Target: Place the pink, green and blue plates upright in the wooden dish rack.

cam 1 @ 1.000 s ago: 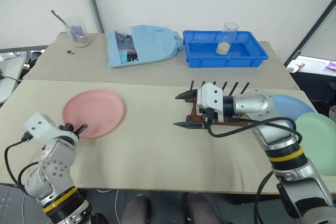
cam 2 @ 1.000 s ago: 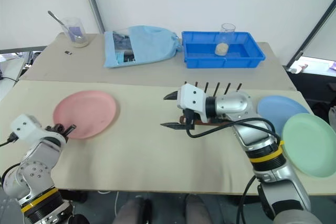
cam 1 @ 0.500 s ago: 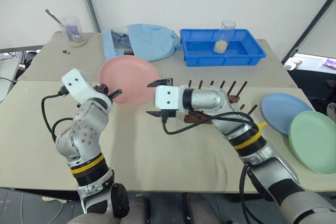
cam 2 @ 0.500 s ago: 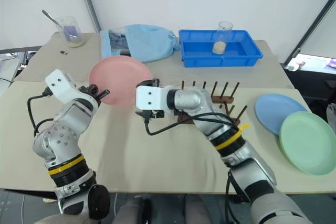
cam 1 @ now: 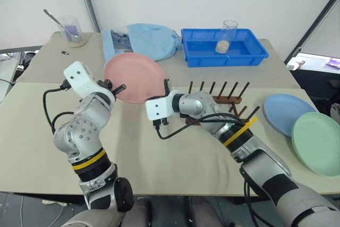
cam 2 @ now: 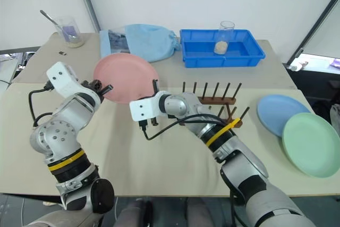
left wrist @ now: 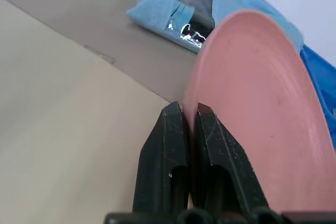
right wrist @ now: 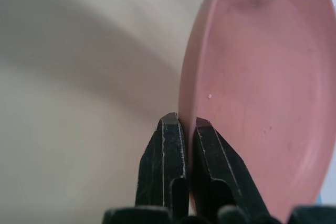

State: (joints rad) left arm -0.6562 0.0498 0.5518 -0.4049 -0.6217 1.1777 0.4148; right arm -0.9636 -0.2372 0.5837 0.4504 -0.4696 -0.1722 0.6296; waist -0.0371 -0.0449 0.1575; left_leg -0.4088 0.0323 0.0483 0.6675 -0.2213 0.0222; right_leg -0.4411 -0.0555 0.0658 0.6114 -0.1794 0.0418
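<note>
STEP: handover | left gripper pinches pink plate rim at 9 o'clock | right gripper pinches 3 o'clock rim | ADVICE: release left only once right is firm, then carry to rack.

Salmon-pink plate, light blue plate, pale mint green plate; rack dark reddish-brown wood; tray deep blue; cloth bag pale blue; table plain beige (no pattern); gripper fingers black
</note>
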